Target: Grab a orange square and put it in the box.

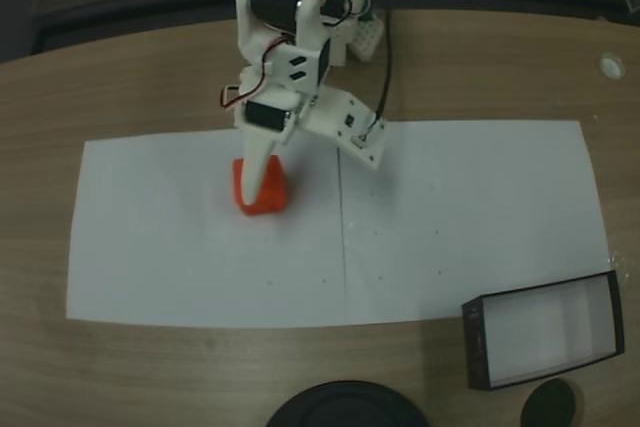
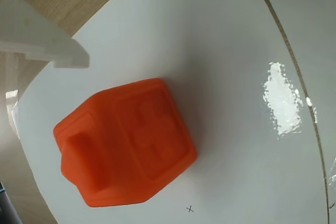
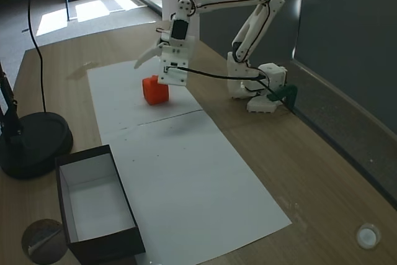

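Table: light wood-grain table, curved along its far edge in a fixed view, with dark floor beyond it.
Paper: white sheets cover the middle of the table; a thin seam runs between two of them, and bare wood borders the paper on all sides.
Room: in a fixed view, a dark grey wall panel stands close behind the arm's base, and sunlit floor shows at upper left.
Orange square: the orange square sits on the left-hand sheet in a fixed view, just left of the seam; the paper around it is bare.
Its look: in the wrist view the orange square is bright orange-red with rounded edges, a raised cross-like mark inside a shallow frame on its upper face, and a raised block on the neighbouring face.
Gripper: the gripper is spread wide, one white finger pointing down over the cube, the other angled off to the side; nothing is pinched. Whether the finger touches the cube I cannot tell.
Box: the box lies at lower right in a fixed view, overlapping the paper's corner, dark-walled, white inside, well apart from the cube.
Round objects: a black disc and a smaller dark one lie at the near edge.
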`<state>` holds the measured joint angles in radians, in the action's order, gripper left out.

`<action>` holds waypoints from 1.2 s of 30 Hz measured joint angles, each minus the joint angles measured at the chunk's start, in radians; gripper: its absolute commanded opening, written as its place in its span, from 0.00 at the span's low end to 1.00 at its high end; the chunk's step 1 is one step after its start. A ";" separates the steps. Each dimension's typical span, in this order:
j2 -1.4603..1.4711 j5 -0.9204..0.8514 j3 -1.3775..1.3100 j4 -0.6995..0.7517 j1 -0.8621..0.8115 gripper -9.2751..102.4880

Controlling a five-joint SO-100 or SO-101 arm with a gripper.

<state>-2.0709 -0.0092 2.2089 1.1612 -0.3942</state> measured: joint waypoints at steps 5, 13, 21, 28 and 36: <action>0.109 0.000 0.000 -0.064 -0.031 0.48; 0.242 -0.031 -0.003 -0.152 -0.067 0.46; 0.275 -0.032 -0.023 -0.225 -0.066 0.16; 0.278 -0.080 -0.135 -0.190 0.023 0.16; 0.158 -0.080 -0.463 -0.080 0.380 0.16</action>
<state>-1.9129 -0.0890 1.7457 1.0815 -0.0138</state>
